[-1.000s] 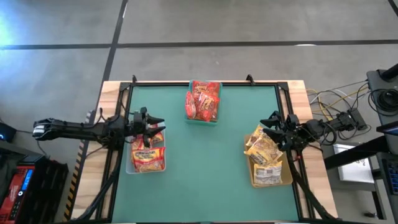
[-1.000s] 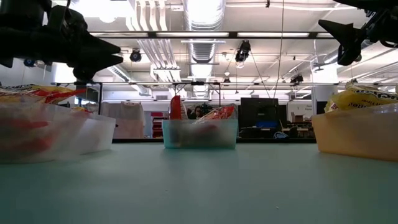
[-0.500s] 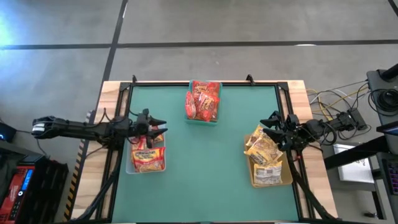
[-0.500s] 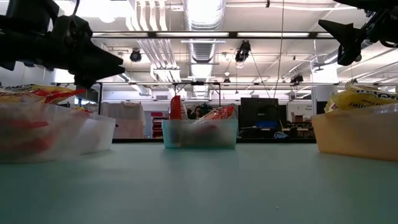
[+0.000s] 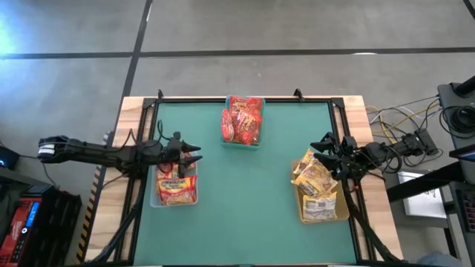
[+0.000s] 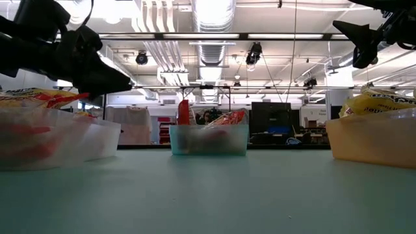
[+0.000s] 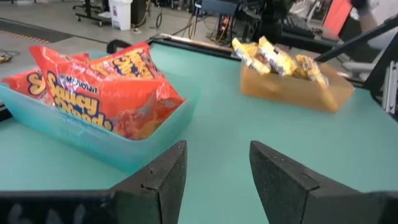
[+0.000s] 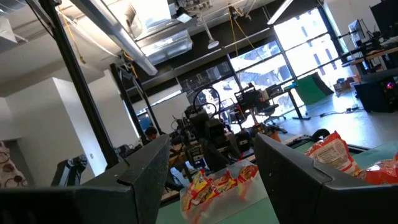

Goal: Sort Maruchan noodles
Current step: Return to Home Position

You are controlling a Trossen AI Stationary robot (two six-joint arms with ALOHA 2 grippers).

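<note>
The left gripper [image 5: 193,153] is seen at the left side of the table [image 5: 245,222], above the end of the clear bin [image 5: 154,194] that is nearer to the teal bin [image 5: 241,144]. Its two fingers [image 7: 161,180] are spread apart with a clear gap between them. Nothing is held in this gap and nothing is touched by them. In the low view the left gripper [image 6: 120,81] is raised over the clear bin [image 6: 97,143], apart from the packets inside.

The right gripper [image 5: 319,146] is found at the right side of the table, over the end of the tan bin [image 5: 345,211] nearer to the teal bin. Its fingers [image 8: 146,174] are also spread, and only the room behind and the clear bin with its packets, across the table, are seen between them. In the low view it [image 6: 361,42] is held high above the tan bin [image 6: 370,140], well apart from it.

The noodles are all placed in bins. Red packets [image 5: 243,119] are piled in the teal bin at the far middle of the table; in the left wrist view they [image 7: 99,93] rise over its wall [image 7: 81,134]. Orange packets [image 5: 177,189] are laid in the clear bin. Yellow packets [image 5: 315,178] are heaped in the tan bin, and some stand out above its rim. No packet is seen on the bare table between the three bins.
</note>
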